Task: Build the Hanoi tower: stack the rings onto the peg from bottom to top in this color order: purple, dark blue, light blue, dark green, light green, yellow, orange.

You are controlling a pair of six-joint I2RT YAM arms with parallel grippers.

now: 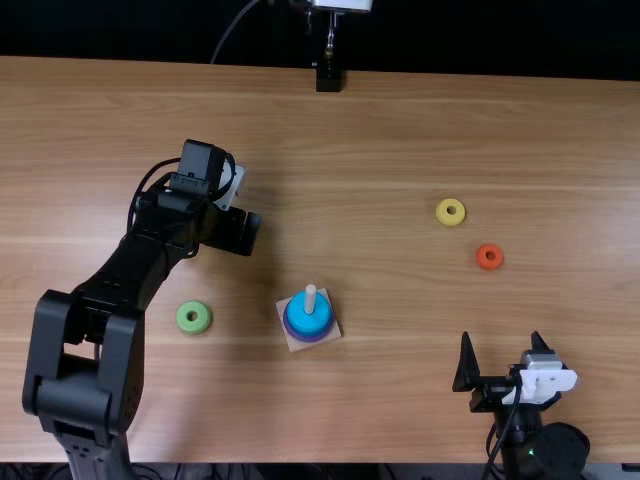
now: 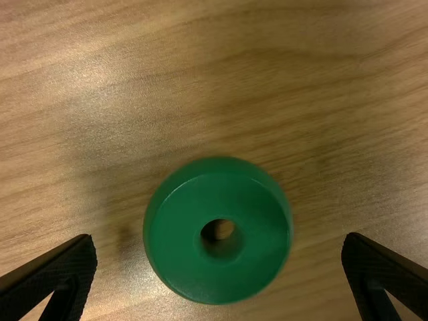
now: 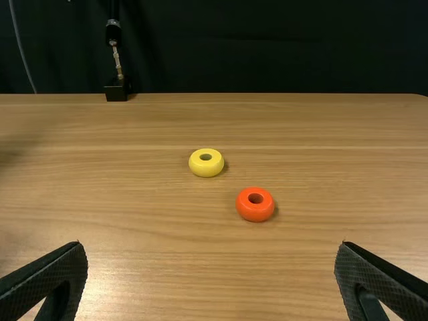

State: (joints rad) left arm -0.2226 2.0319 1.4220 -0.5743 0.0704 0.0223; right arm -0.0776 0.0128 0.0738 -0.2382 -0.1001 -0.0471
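Observation:
My left gripper is over the table left of and behind the peg. In the left wrist view, the dark green ring lies flat on the wood, between the spread fingers of the left gripper but not gripped. The peg rises from a square base, carrying a light blue ring above a darker blue-purple layer. A light green ring rests left of it. Yellow and orange rings lie at right. My right gripper stands open near the front edge; its wrist view shows the gripper, yellow ring and orange ring.
A small black stand is at the table's far edge, in front of a dark curtain. The left arm extends over the table's left side, beside the light green ring. Bare wood separates the peg from the yellow and orange rings.

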